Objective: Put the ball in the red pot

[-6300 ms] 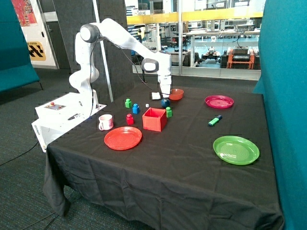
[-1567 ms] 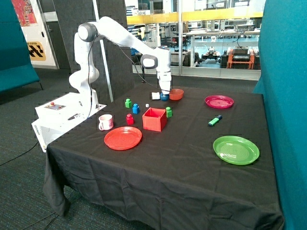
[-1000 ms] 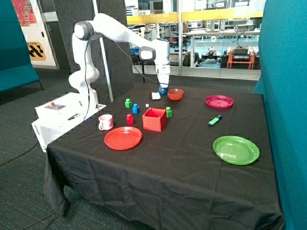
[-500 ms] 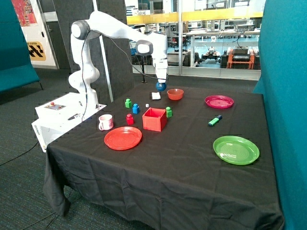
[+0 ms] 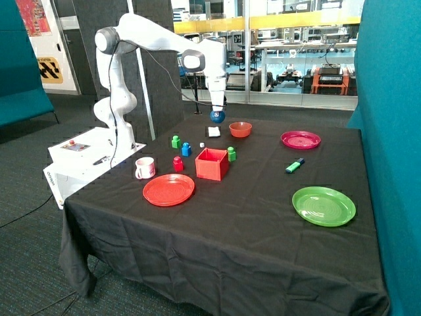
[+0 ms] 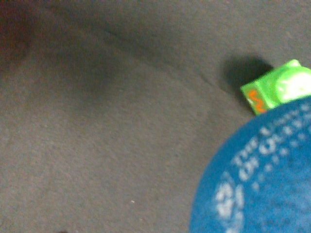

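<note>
The gripper point(image 5: 216, 113) hangs high over the far side of the table, clamped on the ball point(image 5: 217, 116), which is lifted clear of the black cloth point(image 5: 250, 217). The pot point(image 5: 212, 164) stands below and nearer the outside camera, open side up and empty-looking, so the carry probably runs toward that camera and down. Close up, the ball point(image 6: 257, 179) is dark blue, round, with pale lettering; a green block point(image 6: 274, 92) lies on the cloth beneath.

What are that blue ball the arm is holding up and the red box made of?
The ball, held in the gripper, looks like soft matte foam or rubber: grainy surface, printed white lettering. The red pot seems rigid plastic, with straight, evenly coloured walls, though that is uncertain.
</note>
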